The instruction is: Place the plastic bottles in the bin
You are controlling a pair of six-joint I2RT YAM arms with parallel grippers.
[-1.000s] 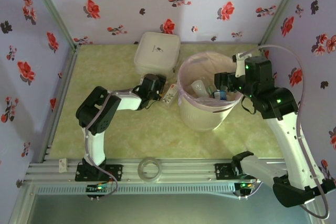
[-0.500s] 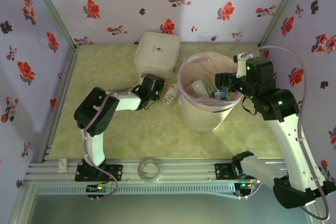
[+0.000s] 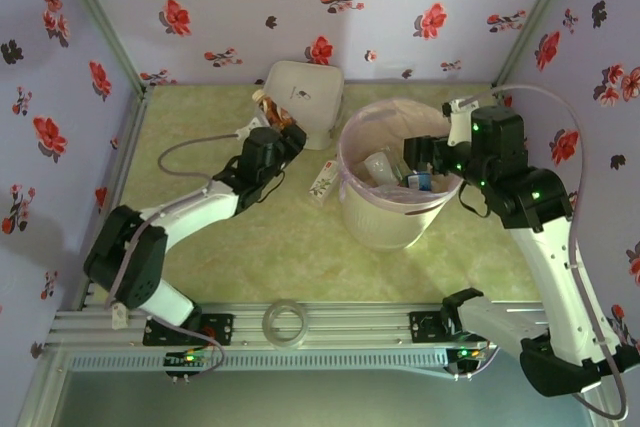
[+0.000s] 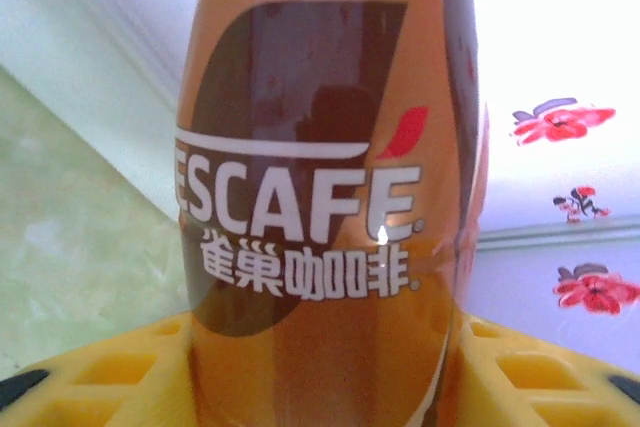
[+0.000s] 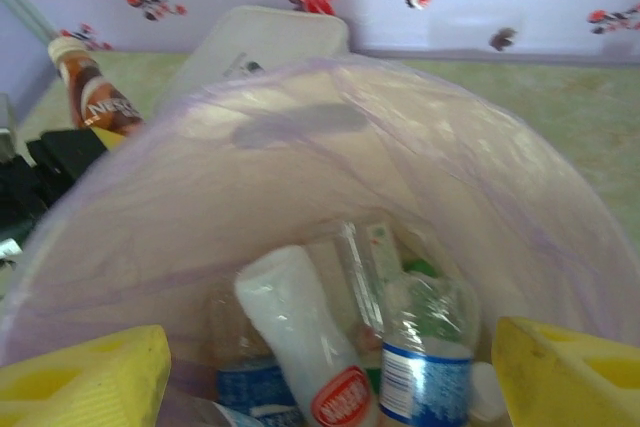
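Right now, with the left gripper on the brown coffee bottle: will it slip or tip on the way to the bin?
Likely slippery: the brown coffee bottle has a glossy label and round body. It seems gripped low, most of it standing beyond the left gripper, so it may lean.

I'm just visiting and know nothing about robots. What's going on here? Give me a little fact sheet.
Left gripper: shut on the brown-orange Nescafe bottle, held up beside the white lidded box
Right gripper: open, empty, over the bin
In bin: several plastic bottles
Not binned yet: one small carton lying on the table beside the bin
Also there: tape ring at the near edge
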